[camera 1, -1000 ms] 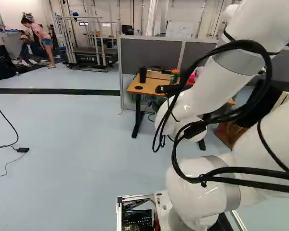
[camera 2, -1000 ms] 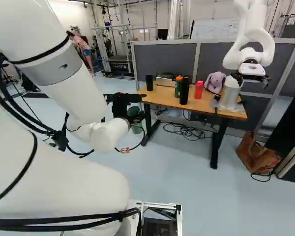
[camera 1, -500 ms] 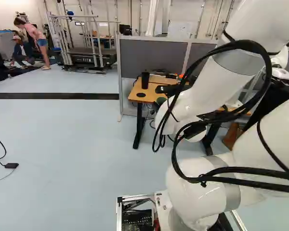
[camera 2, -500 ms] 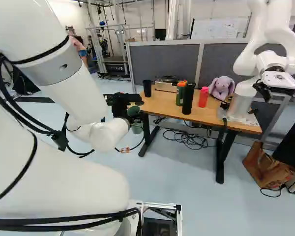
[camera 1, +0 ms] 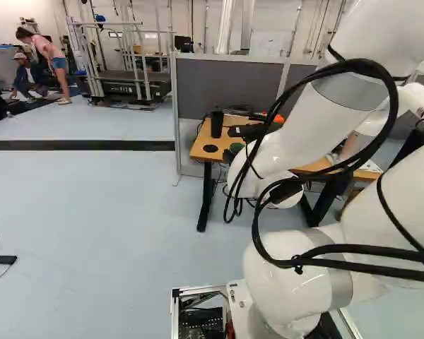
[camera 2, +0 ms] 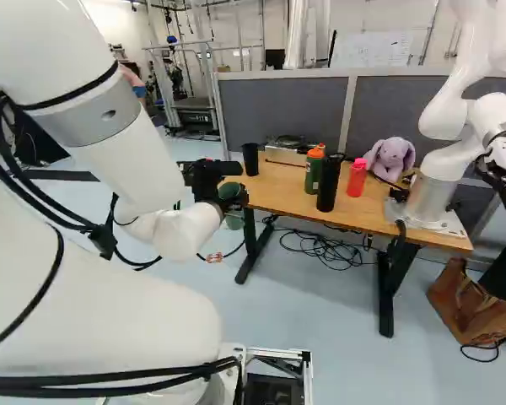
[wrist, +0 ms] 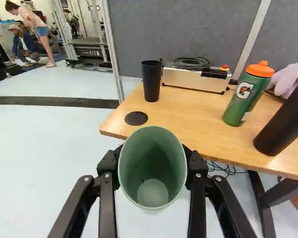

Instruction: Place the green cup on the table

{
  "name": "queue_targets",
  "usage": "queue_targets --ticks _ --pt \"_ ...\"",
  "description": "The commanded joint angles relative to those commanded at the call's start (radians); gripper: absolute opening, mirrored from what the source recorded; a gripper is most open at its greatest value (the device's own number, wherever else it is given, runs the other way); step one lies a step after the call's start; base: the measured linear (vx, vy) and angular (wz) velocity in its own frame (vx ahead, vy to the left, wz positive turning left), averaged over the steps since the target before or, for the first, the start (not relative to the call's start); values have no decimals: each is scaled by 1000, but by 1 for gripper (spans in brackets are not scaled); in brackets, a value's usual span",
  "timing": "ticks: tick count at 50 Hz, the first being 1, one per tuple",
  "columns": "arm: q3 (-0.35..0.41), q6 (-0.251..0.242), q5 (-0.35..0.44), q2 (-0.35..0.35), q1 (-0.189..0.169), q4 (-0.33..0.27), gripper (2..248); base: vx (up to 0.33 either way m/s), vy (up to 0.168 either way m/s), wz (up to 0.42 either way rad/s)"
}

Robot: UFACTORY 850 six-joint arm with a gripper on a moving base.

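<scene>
In the left base view the arm (camera 1: 297,138) masks much of the table (camera 1: 198,148), in the right base view the green cup (camera 2: 234,222) hangs beside its end, and in the wrist view the claw (wrist: 153,161) grips that cup (black tumbler (wrist: 151,82) ahead), so advancing too low could strike the table edge.
</scene>
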Motion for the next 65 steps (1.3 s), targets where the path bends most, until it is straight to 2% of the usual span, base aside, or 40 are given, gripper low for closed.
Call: queue_targets --ticks 35,65 --pt "-176 0 0 -102 -36 0 126 0 0 0" --pt "-340 0 0 -266 -66 0 126 0 0 0"
